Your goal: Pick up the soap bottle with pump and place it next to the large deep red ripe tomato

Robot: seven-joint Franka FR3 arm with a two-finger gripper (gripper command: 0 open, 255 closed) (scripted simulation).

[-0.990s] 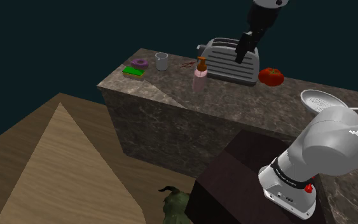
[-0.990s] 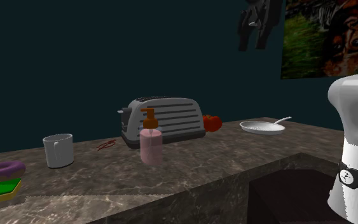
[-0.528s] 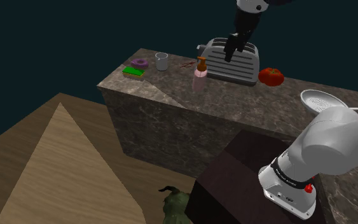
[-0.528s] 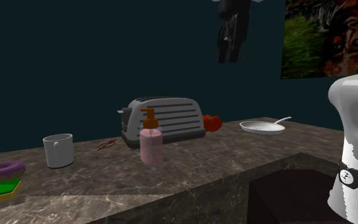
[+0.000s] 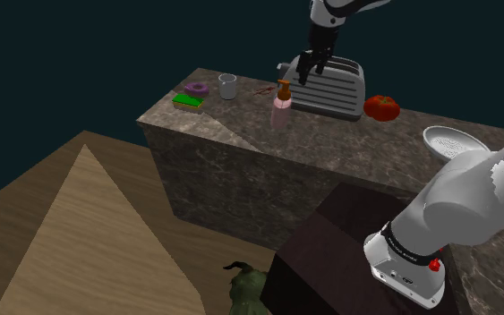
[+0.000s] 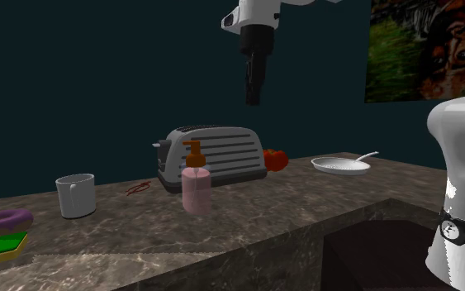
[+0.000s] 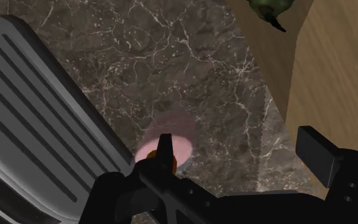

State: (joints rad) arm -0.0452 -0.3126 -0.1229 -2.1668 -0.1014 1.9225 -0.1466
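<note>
Hand (image 6: 253,97) hangs open above the pink, orange-topped soap bottle (image 6: 196,186), just beside the grey toaster (image 6: 218,153).

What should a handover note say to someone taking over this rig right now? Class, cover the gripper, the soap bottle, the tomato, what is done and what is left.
Gripper: open, holding nothing, hanging well above the counter, roughly over the soap bottle and the toaster.
Soap bottle: pink with an orange pump, upright on the counter just in front of the toaster, untouched.
Tomato: red, on the counter past the toaster's other end, at the shoulder view's right.
Done: nothing yet; the bottle is not grasped.
Left: lower onto the bottle, close on it, lift, carry it past the toaster, set it upright beside the tomato.
</note>
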